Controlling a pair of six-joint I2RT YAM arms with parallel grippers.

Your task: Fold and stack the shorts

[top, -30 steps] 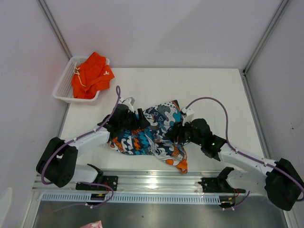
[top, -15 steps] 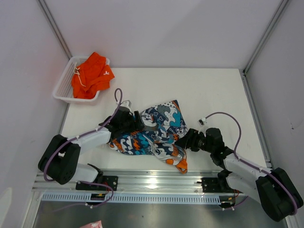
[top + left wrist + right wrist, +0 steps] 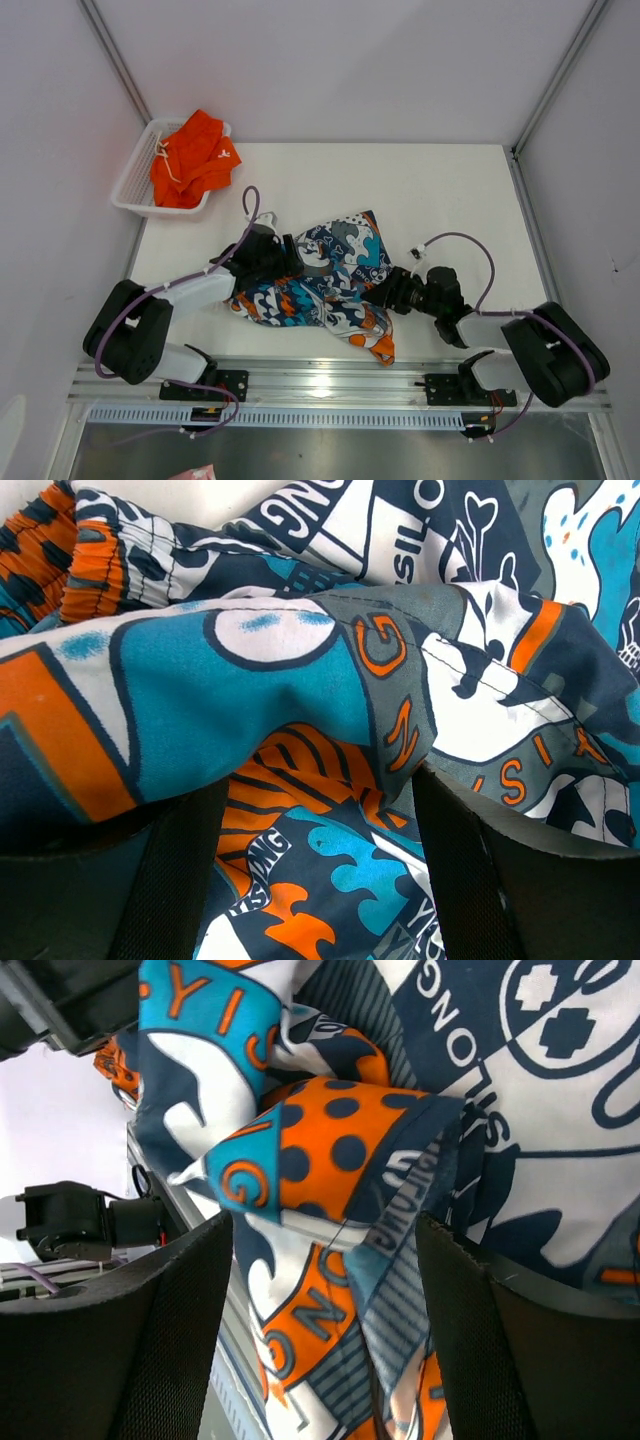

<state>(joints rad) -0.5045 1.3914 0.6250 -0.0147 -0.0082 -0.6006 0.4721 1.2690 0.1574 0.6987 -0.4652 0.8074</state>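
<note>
**Q:** What lies at the centre of the figure?

**A:** The printed shorts [image 3: 322, 285], rumpled and unfolded, on the table [image 3: 460, 200] towards its near edge and between the two arms.

**Q:** How do the claws stand?

**A:** The left gripper [image 3: 298, 257] meets the cloth from the left and the right gripper [image 3: 385, 293] from the right. In both wrist views the jaws stand wide. A ridge of print rises between them, but nothing is pinched.

**Q:** What could go wrong from here?

**A:** Probably a mis-grip. The fabric is bunched in several overlapping layers, so a closing claw could catch two plies or a loose inner fold instead of a hem. Lifted that way, the garment would twist rather than spread flat, and the fold would come out skewed. The lowest orange corner lies near the table's front edge, so a drag towards the arms might pull it over.

**Q:** And the container?

**A:** The white mesh basket [image 3: 128, 190] sits at the far left corner, well apart from the arms. It holds the orange shorts [image 3: 192, 158], heaped and unfolded, with the drawstring showing.
</note>
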